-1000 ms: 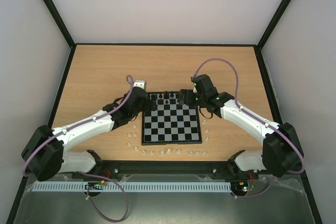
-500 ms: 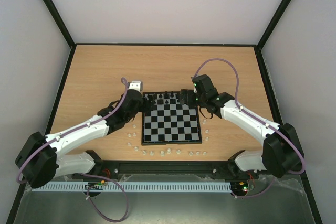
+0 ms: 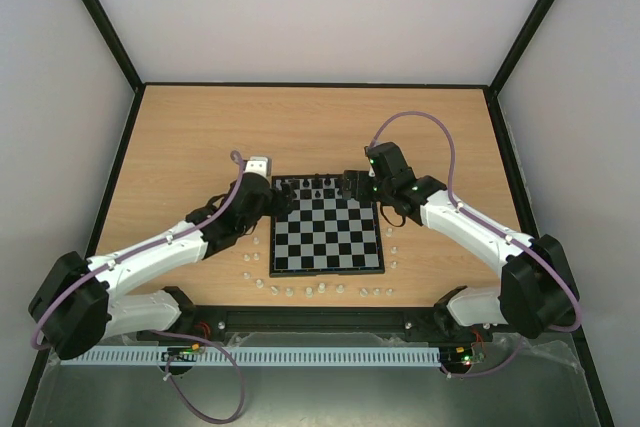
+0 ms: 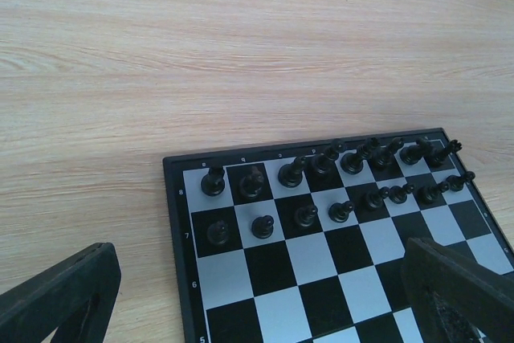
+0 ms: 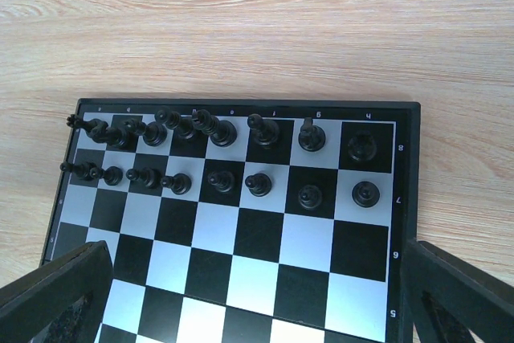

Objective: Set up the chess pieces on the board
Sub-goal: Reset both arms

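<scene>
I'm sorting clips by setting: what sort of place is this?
Likely a robot lab test cell: a wooden table enclosed by white panels, with two robot arms mounted at its edge.

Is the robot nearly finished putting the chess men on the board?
No, only about halfway, it seems. Done: the black pieces stand in two full rows along the far edge of the board. In hand: nothing; the left gripper and right gripper are both open and empty. Left: the pale pieces lie on the table beside the board.
</scene>
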Motion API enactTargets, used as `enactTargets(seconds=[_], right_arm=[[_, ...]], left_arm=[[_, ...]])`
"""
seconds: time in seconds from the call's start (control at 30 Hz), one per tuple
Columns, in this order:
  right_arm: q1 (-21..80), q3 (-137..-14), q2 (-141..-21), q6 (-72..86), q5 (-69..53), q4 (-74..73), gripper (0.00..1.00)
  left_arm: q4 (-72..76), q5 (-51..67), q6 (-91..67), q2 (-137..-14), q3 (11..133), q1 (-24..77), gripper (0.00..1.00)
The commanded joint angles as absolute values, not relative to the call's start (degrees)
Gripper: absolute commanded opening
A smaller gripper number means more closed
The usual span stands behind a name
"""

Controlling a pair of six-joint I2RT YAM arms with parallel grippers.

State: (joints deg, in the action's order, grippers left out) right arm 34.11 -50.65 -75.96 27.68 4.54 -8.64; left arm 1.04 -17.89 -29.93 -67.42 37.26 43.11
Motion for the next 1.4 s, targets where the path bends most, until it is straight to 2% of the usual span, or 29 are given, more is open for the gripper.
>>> enactTargets(seconds=[0.0,0.47,0.97,1.13,1.37], right_arm=[[34.4,-50.2,-75.0,28.1,4.6,-8.8,0.99],[34.4,-50.8,-75.3,27.7,9.5,-11.4,0.99],[34.4,-50.6,-76.5,27.2,14.0,-10.0,0.99],[34.4,-45.4,-72.6,27.3,18.5,-2.6,0.99],[34.3,-41.7,-66.0,25.2,24.8,0.1,0.99]], left_arm=[[2.6,-19.5,-29.3,-65.9,36.6,43.3,0.99],[-4.2,-20.1,-30.6,-67.4,41.1,43.3,0.99],[-4.1,-21.3,-29.9,-58.9,39.4,43.3,0.99],[-3.3,-25.2,-28.5,-55.2,37.9,43.2,0.99],[-4.9,-30.0,-28.0,-52.1,37.6,42.1,0.99]])
